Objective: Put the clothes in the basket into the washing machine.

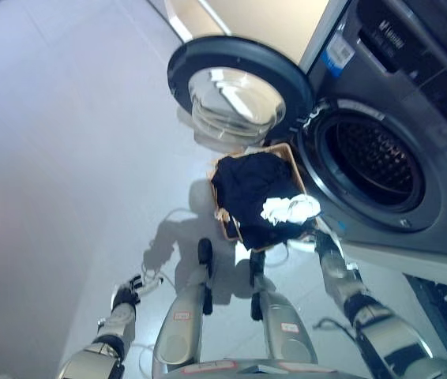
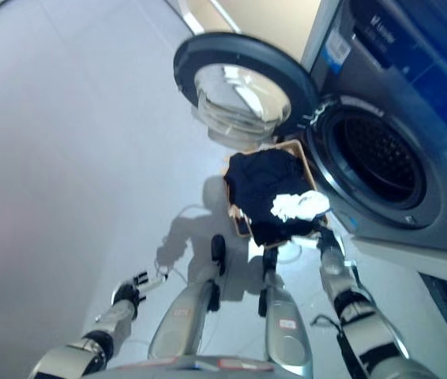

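Observation:
A tan basket [image 1: 287, 151] stands on the floor in front of the washing machine [image 1: 413, 95]. It is heaped with dark clothes [image 1: 249, 189], and a white garment [image 1: 291, 208] lies on top at the near right. The machine's round door [image 1: 239, 88] is swung wide open to the left, above the basket. The drum opening [image 1: 373, 162] looks dark, and I see no clothes in it. My right hand [image 1: 320, 235] is at the basket's near right corner, just below the white garment and against the dark cloth. My left hand [image 1: 133, 286] hangs low at the left, open and holding nothing.
Pale grey floor [image 1: 65, 158] spreads to the left of the basket and the door. The machine's front fills the right side, with a dark frame [image 1: 445, 304] at its lower right. A beige wall panel [image 1: 263, 20] shows behind the door.

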Robot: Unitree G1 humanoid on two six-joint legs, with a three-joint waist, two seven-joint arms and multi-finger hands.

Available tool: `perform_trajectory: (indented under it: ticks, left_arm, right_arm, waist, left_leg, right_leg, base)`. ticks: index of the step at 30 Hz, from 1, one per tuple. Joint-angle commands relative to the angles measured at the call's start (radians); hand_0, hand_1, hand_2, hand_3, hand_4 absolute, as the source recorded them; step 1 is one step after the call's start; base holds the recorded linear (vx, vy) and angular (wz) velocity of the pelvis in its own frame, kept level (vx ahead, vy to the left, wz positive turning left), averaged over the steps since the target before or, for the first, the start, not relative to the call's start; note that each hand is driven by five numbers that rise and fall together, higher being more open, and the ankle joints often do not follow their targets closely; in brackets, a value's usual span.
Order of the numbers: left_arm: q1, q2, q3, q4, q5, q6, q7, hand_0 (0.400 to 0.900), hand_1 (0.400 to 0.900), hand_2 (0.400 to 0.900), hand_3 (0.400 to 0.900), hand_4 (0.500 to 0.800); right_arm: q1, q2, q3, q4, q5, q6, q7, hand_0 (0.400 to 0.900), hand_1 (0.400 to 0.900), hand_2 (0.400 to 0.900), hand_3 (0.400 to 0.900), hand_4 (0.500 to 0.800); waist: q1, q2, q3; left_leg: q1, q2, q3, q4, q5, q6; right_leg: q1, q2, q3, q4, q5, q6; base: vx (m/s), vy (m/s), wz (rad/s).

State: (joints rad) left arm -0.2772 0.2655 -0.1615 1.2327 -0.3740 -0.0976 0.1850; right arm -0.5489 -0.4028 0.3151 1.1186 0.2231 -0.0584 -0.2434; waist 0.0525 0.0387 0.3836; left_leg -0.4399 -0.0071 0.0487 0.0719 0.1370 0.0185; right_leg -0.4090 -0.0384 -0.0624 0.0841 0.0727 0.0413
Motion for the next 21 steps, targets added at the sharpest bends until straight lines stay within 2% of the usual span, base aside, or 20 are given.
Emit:
perform_trajectory:
  ticks: [1, 3, 4, 5, 6, 7, 12, 18, 21]
  left_arm:
    - [0.068, 0.016, -0.058, -0.009, -0.052, -0.020, 0.051, 0.900, 0.900, 0.900, 0.900, 0.800]
    - [0.061, 0.019, -0.062, -0.020, -0.057, -0.024, 0.057, 0.900, 0.900, 0.900, 0.900, 0.800]
    - [0.046, 0.019, -0.076, -0.029, -0.063, -0.031, 0.066, 0.900, 0.900, 0.900, 0.900, 0.800]
    - [0.046, 0.019, -0.075, -0.029, -0.063, -0.031, 0.066, 0.900, 0.900, 0.900, 0.900, 0.800]
    - [0.022, 0.020, -0.090, -0.044, -0.072, -0.041, 0.083, 0.900, 0.900, 0.900, 0.900, 0.800]
    - [0.008, 0.023, -0.098, -0.053, -0.079, -0.049, 0.088, 0.900, 0.900, 0.900, 0.900, 0.800]
    - [-0.028, 0.020, -0.123, -0.127, -0.133, -0.063, 0.079, 0.900, 0.900, 0.900, 0.900, 0.800]
    - [-0.043, 0.026, -0.125, -0.207, -0.192, -0.076, 0.078, 0.900, 0.900, 0.900, 0.900, 0.800]
    - [-0.046, 0.033, -0.137, -0.236, -0.201, -0.084, 0.081, 0.900, 0.900, 0.900, 0.900, 0.800]
  right_arm:
    - [-0.064, -0.157, 0.038, -0.054, -0.080, -0.039, -0.102, 0.900, 0.900, 0.900, 0.900, 0.800]
    - [-0.105, -0.189, 0.061, -0.042, -0.119, -0.038, -0.122, 0.900, 0.900, 0.900, 0.900, 0.800]
    - [-0.164, -0.226, 0.097, -0.022, -0.178, -0.032, -0.160, 0.900, 0.900, 0.900, 0.900, 0.800]
    - [-0.165, -0.226, 0.098, -0.021, -0.178, -0.032, -0.160, 0.900, 0.900, 0.900, 0.900, 0.800]
    - [-0.244, -0.266, 0.164, 0.029, -0.276, -0.006, -0.206, 0.900, 0.900, 0.900, 0.900, 0.800]
    - [-0.290, -0.285, 0.184, 0.051, -0.300, -0.002, -0.228, 0.900, 0.900, 0.900, 0.900, 0.800]
    - [-0.361, -0.287, 0.188, 0.096, -0.219, -0.026, -0.203, 0.900, 0.900, 0.900, 0.900, 0.800]
    - [-0.402, -0.291, 0.166, 0.125, -0.148, -0.042, -0.218, 0.900, 0.900, 0.900, 0.900, 0.800]
    - [-0.426, -0.300, 0.193, 0.143, -0.165, -0.035, -0.225, 0.900, 0.900, 0.900, 0.900, 0.800]
  waist:
    - [-0.001, 0.013, -0.017]
    - [-0.002, 0.014, -0.012]
    - [-0.002, 0.015, 0.000]
    - [-0.002, 0.015, -0.001]
    - [-0.003, 0.018, 0.017]
    - [-0.002, 0.022, 0.022]
    - [0.011, 0.045, 0.048]
    - [0.032, 0.068, 0.082]
    - [0.041, 0.075, 0.091]
  left_leg:
    - [-0.120, -0.034, -0.010, 0.171, -0.139, -0.023]
    - [-0.149, -0.035, -0.008, 0.194, -0.144, -0.023]
    - [-0.188, -0.033, -0.007, 0.222, -0.148, -0.025]
    - [-0.190, -0.033, -0.007, 0.223, -0.149, -0.025]
    - [-0.228, -0.035, -0.010, 0.252, -0.156, -0.025]
    - [-0.259, -0.035, -0.009, 0.274, -0.158, -0.027]
    - [-0.381, -0.039, -0.019, 0.379, -0.180, -0.027]
    - [-0.527, -0.041, -0.027, 0.501, -0.203, -0.026]
    - [-0.600, -0.047, -0.029, 0.563, -0.216, -0.022]
  right_leg:
    - [-0.158, 0.012, 0.025, 0.233, -0.130, 0.019]
    - [-0.185, 0.012, 0.025, 0.253, -0.134, 0.018]
    - [-0.225, 0.010, 0.023, 0.285, -0.139, 0.017]
    - [-0.227, 0.010, 0.023, 0.286, -0.139, 0.016]
    - [-0.266, 0.008, 0.025, 0.322, -0.147, 0.016]
    - [-0.301, 0.006, 0.025, 0.345, -0.151, 0.014]
    - [-0.419, -0.003, 0.023, 0.453, -0.179, 0.005]
    - [-0.565, -0.022, 0.013, 0.595, -0.218, -0.007]
    - [-0.638, -0.031, 0.009, 0.659, -0.232, -0.012]
  base:
    - [0.00, 0.000, 0.00]
    - [-0.02, -0.012, 0.00]
    - [0.00, 0.000, 0.00]
    - [-0.05, -0.037, 0.05]
    - [-0.05, -0.036, 0.08]
    - [-0.06, -0.044, 0.10]
    - [-0.05, -0.051, 0.14]
    - [-0.04, -0.045, 0.16]
    - [-0.04, -0.015, 0.12]
